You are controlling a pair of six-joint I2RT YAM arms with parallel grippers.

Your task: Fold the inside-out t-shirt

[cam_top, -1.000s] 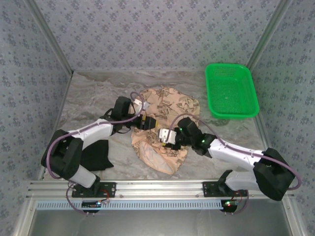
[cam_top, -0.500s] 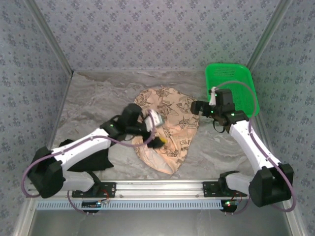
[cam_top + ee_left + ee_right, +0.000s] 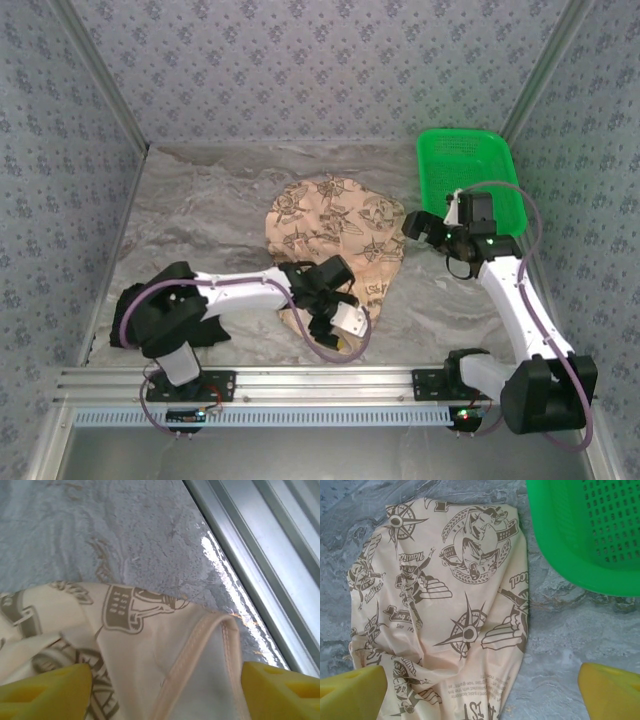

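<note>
left jaws: left gripper (image 3: pixel 166 674) spread wide, yellow pads (image 3: pixel 45 690) well apart, nothing pinched; can't tell if the pads touch cloth.
between left jaws: the inside-out t-shirt (image 3: pixel 145 640), with a stitched edge running up between the pads to a corner just ahead of them.
ahead of left jaws: bare grey marbled table (image 3: pixel 100 530).
right of left jaws: metal rail (image 3: pixel 280 545) along the table edge, near the shirt corner.
right jaws: right gripper (image 3: pixel 482 680) spread wide, nothing between its pads (image 3: pixel 350 692).
ahead of right jaws: shirt's printed face with compasses and ships, wrinkled toward the left-hand pad. Its long edge runs between the pads, with bare table toward the right-hand pad.
far right of right jaws: green basket (image 3: pixel 570 535), just beside the shirt's far corner with a thin strip of table between.
top view: left jaws over the shirt's near end, right jaws at its right edge, between shirt and basket.
behind left jaws: black garment (image 3: pixel 205 320) by the left arm's base, well apart from the jaws.
</note>
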